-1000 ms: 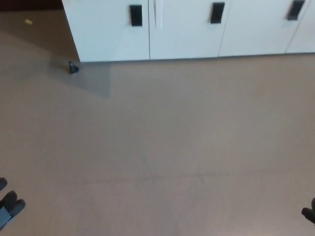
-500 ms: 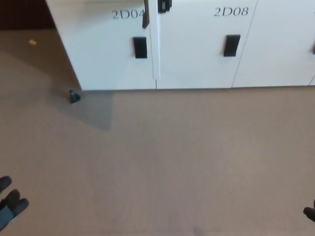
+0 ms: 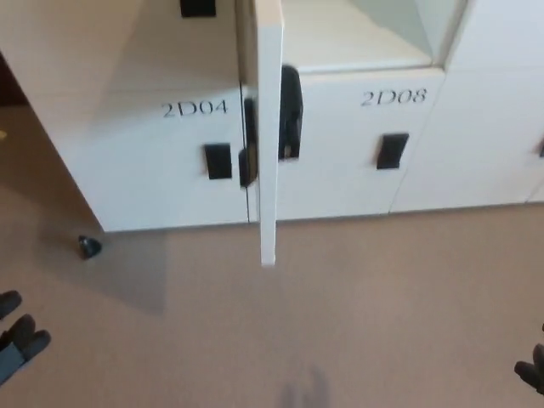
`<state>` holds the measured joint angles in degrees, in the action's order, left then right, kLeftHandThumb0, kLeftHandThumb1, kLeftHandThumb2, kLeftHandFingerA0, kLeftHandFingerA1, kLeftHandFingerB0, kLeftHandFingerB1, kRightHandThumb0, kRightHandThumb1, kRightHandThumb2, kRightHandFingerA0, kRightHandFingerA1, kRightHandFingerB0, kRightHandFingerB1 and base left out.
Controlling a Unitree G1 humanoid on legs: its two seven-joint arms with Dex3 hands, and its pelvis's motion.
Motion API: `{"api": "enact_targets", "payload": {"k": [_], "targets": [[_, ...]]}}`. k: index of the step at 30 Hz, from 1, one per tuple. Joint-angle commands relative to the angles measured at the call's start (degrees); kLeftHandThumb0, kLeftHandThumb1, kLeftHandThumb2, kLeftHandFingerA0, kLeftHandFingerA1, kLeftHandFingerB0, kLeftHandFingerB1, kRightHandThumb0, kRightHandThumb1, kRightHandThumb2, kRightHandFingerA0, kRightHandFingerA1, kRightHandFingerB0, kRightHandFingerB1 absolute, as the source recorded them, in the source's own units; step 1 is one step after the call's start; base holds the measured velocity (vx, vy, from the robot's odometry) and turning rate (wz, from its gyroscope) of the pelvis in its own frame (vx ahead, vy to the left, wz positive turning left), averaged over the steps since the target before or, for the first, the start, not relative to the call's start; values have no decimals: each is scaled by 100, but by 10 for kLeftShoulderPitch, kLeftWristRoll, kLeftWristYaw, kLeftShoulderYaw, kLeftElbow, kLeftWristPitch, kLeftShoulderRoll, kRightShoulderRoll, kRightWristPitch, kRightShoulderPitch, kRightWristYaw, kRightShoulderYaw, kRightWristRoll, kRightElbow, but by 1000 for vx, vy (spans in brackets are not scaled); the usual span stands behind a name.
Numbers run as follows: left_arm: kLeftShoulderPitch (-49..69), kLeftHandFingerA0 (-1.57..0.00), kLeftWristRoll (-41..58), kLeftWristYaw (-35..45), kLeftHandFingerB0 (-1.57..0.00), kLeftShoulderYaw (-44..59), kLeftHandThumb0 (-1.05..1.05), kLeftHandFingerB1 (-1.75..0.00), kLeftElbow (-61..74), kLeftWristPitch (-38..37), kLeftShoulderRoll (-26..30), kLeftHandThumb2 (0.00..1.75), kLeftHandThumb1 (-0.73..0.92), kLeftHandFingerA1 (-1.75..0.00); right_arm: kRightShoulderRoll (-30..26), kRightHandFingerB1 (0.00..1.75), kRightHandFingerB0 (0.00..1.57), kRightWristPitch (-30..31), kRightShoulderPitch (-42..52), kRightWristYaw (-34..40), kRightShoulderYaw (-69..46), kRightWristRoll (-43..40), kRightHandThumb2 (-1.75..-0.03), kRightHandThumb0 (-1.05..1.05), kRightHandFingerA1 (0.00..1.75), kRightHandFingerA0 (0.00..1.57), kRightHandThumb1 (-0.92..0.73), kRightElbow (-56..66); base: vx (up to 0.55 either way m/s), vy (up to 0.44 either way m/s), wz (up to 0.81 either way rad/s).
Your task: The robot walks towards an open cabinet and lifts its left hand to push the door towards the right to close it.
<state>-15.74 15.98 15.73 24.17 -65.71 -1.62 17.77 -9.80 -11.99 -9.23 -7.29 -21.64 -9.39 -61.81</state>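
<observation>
White cabinet door (image 3: pixel 269 127) ajar, edge-on | L hand (image 3: pixel 19 336) low, state unclear | R hand (image 3: pixel 532 372) unclear

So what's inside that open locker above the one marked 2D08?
The open compartment shows only a bare pale shelf floor and walls. Its upper part is out of frame, and the open door hides its left edge.

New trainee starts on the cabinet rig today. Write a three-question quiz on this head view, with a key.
1. True or false: the open door stands out edge-on toward the camera, above the locker labelled 2D08.
2. Which lies on the floor left of the cabinet? A) a small dark object B) a red ball C) a cup
3. Fill in: the locker left of the open door is labelled ____.

Key
1. True.
2. A.
3. 2D04.

Both hands are low: left hand at the picture's left edge, right hand at its right edge, neither touching the door.
</observation>
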Motion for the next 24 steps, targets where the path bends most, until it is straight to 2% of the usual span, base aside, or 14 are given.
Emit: {"api": "enact_targets", "payload": {"k": [1,7,16,24], "targets": [[-1,-69,-4,-4,-55,-3,-27,-49,-3,-4,8,57,60,-55,-12,41,48,-13,4,13,2,0,-60,-32,51,68,-70,-7,501,196,35],[-5,-69,-4,5,-55,-8,-28,-50,-4,-9,10,57,61,-56,-9,41,48,-19,8,13,0,-7,-60,-31,52,71,-71,-8,580,155,39],[-21,-66,-5,4,-52,-18,-26,-49,1,7,12,58,63,-56,-8,41,45,-28,12,11,-3,-11,-61,-32,51,69,-71,-9,557,-169,-20],[-24,-73,-15,4,-59,-38,-29,-50,21,-1,4,57,59,-55,-8,41,47,-33,16,21,-5,-10,-60,-31,50,69,-71,-11,514,-111,-3]]}}
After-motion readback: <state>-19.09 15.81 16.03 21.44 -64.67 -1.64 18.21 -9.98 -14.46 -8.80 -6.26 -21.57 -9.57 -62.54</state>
